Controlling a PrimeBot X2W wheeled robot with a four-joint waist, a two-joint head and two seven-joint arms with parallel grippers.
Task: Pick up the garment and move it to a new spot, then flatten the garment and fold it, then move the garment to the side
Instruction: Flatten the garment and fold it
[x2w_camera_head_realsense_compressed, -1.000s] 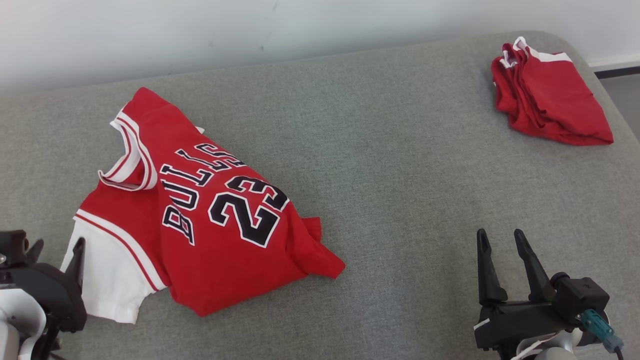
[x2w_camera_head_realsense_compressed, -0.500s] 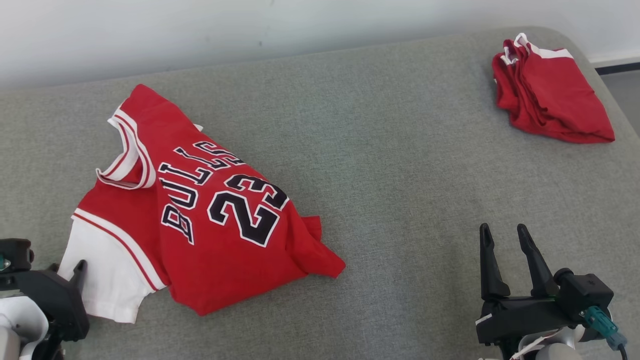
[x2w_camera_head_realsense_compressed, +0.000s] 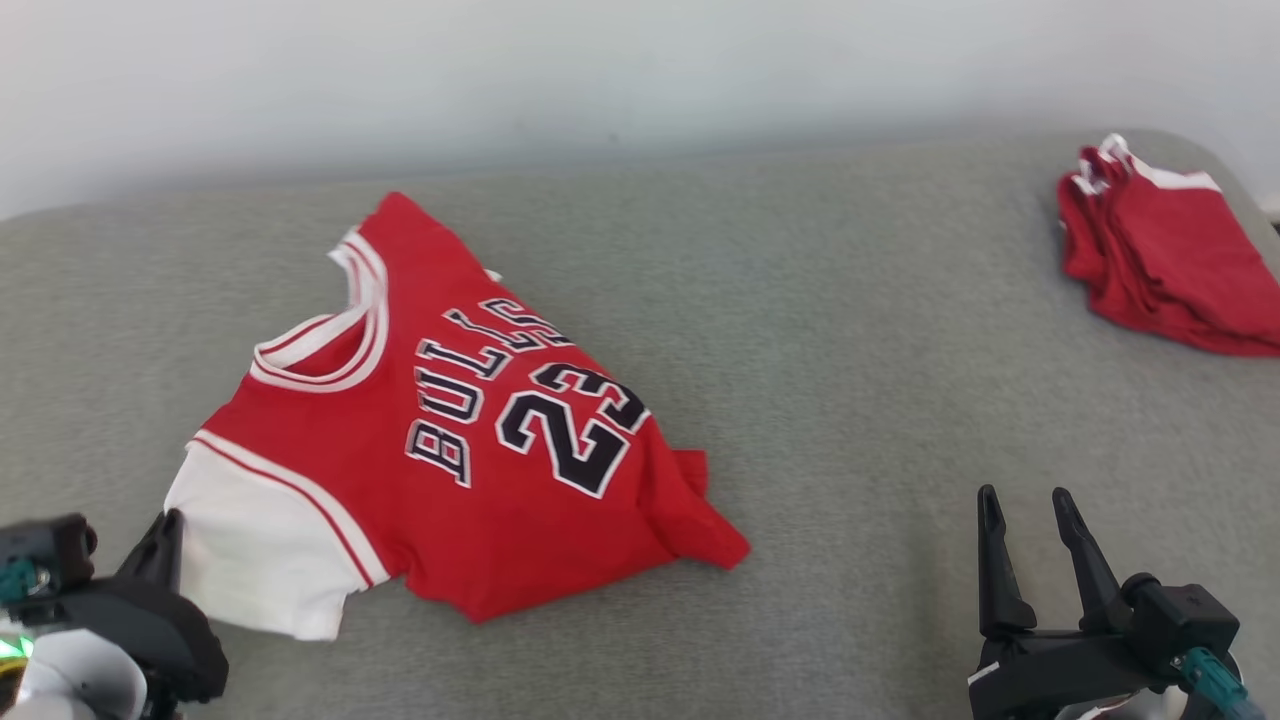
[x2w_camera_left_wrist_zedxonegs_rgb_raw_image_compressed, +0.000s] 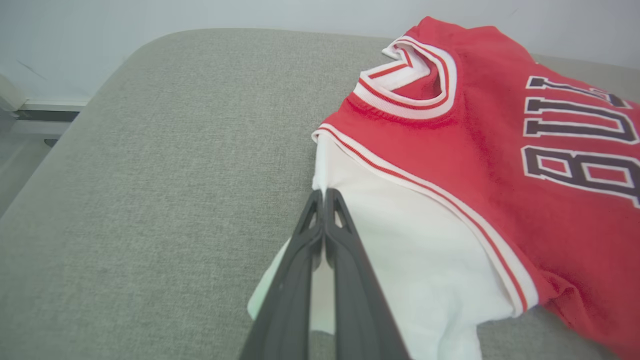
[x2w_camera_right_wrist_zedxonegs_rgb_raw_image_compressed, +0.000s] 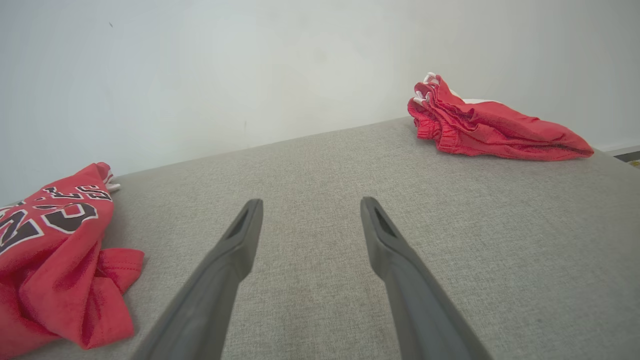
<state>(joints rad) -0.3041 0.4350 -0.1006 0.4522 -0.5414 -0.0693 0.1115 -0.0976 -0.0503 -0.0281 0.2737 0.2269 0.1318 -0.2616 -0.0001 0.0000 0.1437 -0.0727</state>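
Jersey (x2w_camera_head_realsense_compressed: 500, 450): where is it?
- On the left part of the grey counter (x2w_camera_head_realsense_compressed: 850, 350), number side up and rumpled, its hem bunched toward the middle.
- Left tool (x2w_camera_left_wrist_zedxonegs_rgb_raw_image_compressed: 324, 192)?
- Its fingers are pressed together. The tips touch the edge of the white sleeve (x2w_camera_left_wrist_zedxonegs_rgb_raw_image_compressed: 400, 240), and white cloth shows on both sides of them. Whether any cloth is nipped between the tips, I cannot tell.
- Right tool (x2w_camera_head_realsense_compressed: 1030, 500)?
- Wide apart, holding nothing, at bare counter well apart from the jersey.
- Room to move?
- A broad bare stretch runs between the jersey and a red pile (x2w_camera_head_realsense_compressed: 1170, 260) at the far right corner. A wall (x2w_camera_head_realsense_compressed: 600, 70) stands along the far edge.
- Anything cut off?
- The pile runs off the head view's right edge, and the left wrist view crops the lettering.
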